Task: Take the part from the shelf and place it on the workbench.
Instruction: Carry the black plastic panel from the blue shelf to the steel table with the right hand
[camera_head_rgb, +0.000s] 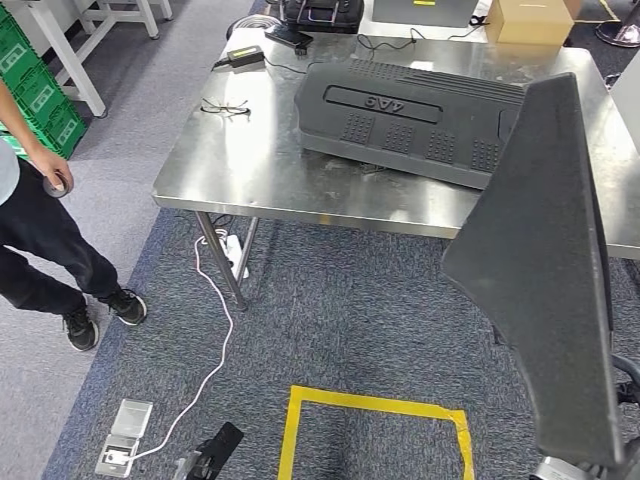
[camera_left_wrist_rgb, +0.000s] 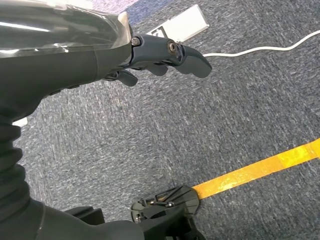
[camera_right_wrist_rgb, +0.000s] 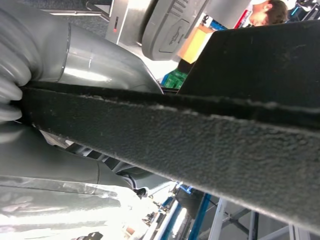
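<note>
Right hand (camera_right_wrist_rgb: 56, 100) clamps the edge of a big dark felt-faced panel (camera_head_rgb: 547, 270), thumb on one face and fingers on the other; the panel stands tilted in front of the desk (camera_head_rgb: 249, 165), off the near right corner and not yet on it. Left hand (camera_left_wrist_rgb: 166, 55) hangs low over the carpet with its fingers loosely apart and nothing in them.

On the steel desk lies one long black moulded cover (camera_head_rgb: 407, 120), raised letters on its top reading upside down, something like "4A9". Left of it on the desk sits one pair of glasses (camera_head_rgb: 225, 107), and beyond those a black power brick (camera_head_rgb: 245, 56) with its cable. One cardboard box (camera_head_rgb: 528, 20) sits at the far edge.

Blue-grey carpet (camera_head_rgb: 340, 310) lies under the desk, with one square of yellow tape (camera_head_rgb: 377, 435) marked before it. A white cable (camera_head_rgb: 215, 320) runs from the desk's leg to a silver floor socket (camera_head_rgb: 124, 435). Left of the desk stands a person in black trousers (camera_head_rgb: 45, 240), beside green crates (camera_head_rgb: 38, 90).
</note>
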